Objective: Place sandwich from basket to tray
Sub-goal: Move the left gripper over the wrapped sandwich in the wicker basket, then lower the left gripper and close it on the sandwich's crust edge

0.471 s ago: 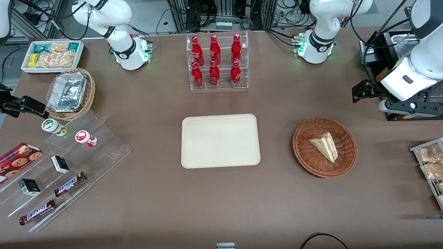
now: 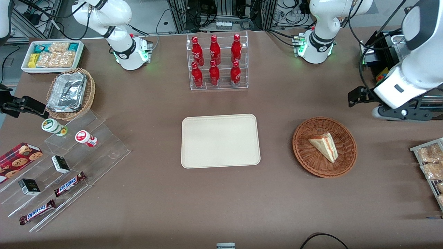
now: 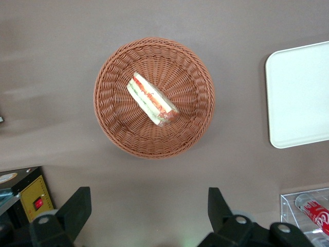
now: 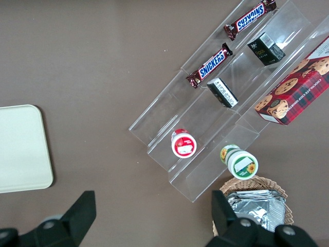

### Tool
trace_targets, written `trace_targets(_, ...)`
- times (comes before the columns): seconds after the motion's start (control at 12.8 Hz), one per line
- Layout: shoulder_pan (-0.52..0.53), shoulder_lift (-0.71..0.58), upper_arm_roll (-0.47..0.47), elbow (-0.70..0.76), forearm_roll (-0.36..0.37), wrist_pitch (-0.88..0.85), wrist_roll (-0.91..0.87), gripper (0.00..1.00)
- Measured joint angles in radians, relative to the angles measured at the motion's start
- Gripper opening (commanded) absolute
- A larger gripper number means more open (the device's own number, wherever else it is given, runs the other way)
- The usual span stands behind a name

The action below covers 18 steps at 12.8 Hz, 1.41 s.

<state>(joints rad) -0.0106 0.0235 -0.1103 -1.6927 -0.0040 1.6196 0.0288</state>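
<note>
Sliding toward the basket (image 2: 324,147), the left arm has shifted a touch since half a second ago.
Gripper (image 3: 146,218) hangs high, fingers (image 3: 77,208) spread wide, seemingly just short of the rim; sandwich (image 2: 324,145) sits in the basket, tray (image 2: 220,140) well apart.

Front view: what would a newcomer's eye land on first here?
Probably the rack of red bottles, farthest from the camera. Next, the sandwich lying in the basket beside the bare tray, with the open pincer hovering above the table beside the basket.
</note>
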Motion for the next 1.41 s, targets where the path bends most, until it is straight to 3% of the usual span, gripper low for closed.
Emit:
trace_targets(0.94,0.0,0.06,0.004,-0.441,0.0,0.579,-0.074,1.0)
trace_targets(1.18,0.0,0.09,0.004,-0.487,0.0,0.671,-0.197,1.0)
trace_targets(1.41,0.0,0.112,0.004,-0.49,0.0,0.71,-0.438,1.0)
